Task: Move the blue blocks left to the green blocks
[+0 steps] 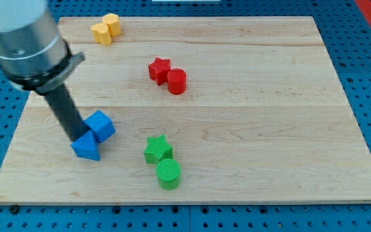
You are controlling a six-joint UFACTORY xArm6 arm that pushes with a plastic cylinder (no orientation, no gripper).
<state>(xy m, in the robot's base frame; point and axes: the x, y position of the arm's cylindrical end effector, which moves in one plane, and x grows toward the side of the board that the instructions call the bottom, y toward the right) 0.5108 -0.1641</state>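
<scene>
Two blue blocks lie at the board's lower left: a blue cube [100, 125] and, just below and left of it, a blue triangular block [85, 148]; they touch. My tip [77, 137] rests against the left side of both, in the notch between them. A green star block [157, 149] and a green cylinder [168, 173] sit touching each other at the lower middle, to the right of the blue blocks, about a block's width away.
A red star [159, 69] and a red cylinder [176, 81] sit together at the upper middle. Two yellow blocks [105, 28] sit near the top edge at the left. The wooden board [256, 129] lies on a blue perforated table.
</scene>
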